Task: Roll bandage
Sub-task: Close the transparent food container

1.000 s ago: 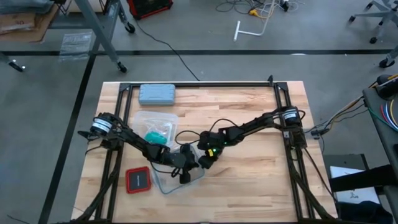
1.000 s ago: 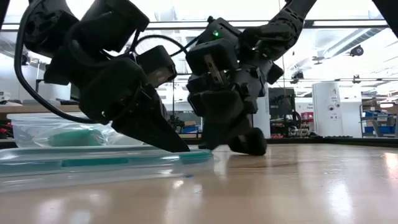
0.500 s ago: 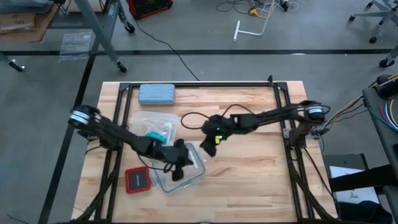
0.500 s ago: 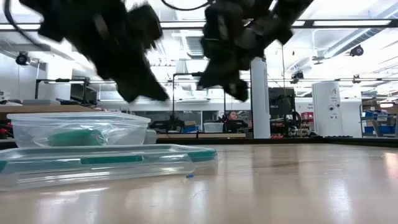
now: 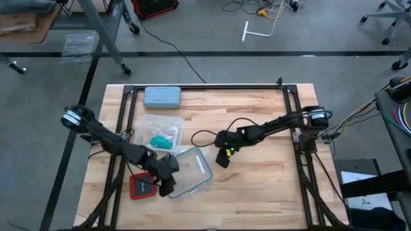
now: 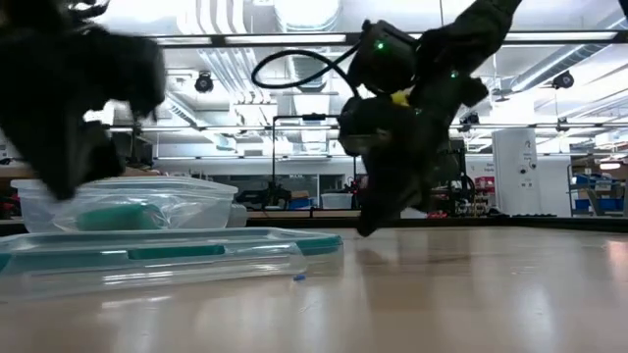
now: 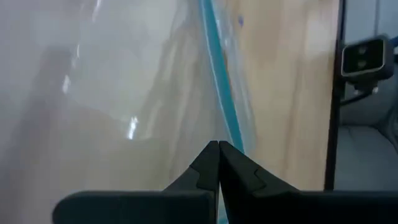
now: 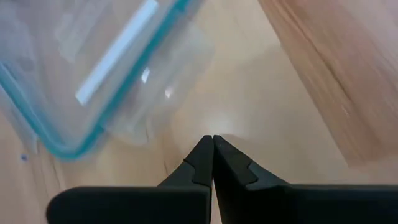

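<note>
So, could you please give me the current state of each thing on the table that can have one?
bandage: inside the open clear container, not yet taken out
clear container: open, lid off
lid: flat on the table beside the container
grey-blue case: closed
left gripper: shut, empty, over the lid's edge
right gripper: shut, empty, above bare table
</note>
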Controlling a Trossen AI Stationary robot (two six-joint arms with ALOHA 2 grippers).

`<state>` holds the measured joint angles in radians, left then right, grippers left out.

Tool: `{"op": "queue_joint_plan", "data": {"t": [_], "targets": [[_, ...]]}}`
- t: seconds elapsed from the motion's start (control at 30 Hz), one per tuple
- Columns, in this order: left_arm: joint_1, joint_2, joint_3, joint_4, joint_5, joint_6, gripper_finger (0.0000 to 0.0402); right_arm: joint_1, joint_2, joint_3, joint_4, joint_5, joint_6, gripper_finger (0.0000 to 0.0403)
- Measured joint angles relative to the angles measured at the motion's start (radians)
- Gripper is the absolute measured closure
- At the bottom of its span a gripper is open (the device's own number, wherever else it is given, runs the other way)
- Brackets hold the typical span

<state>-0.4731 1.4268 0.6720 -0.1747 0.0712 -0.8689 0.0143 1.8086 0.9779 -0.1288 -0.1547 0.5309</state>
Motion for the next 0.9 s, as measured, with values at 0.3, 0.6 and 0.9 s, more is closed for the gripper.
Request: {"op": "queue_joint_plan", "data": {"t": [0.3, 0.6, 0.9], "targets": [[-0.041, 0.219, -0.002, 0.130, 0.018, -0.080, 0.0401, 0.000, 0.164, 0.000, 0.264, -0.128, 0.084, 0.0403], [-0.026, 0.314, 0.067, 0.203, -0.058, 0.004, 0.0401, 0.008, 0.212, 0.045, 0.312, -0.214, 0.095, 0.0403], [-0.012, 0.309, 0.068, 0.210, -0.125, 0.029, 0.0401, 0.029, 0.199, 0.105, 0.303, -0.352, 0.038, 0.0403]]}}
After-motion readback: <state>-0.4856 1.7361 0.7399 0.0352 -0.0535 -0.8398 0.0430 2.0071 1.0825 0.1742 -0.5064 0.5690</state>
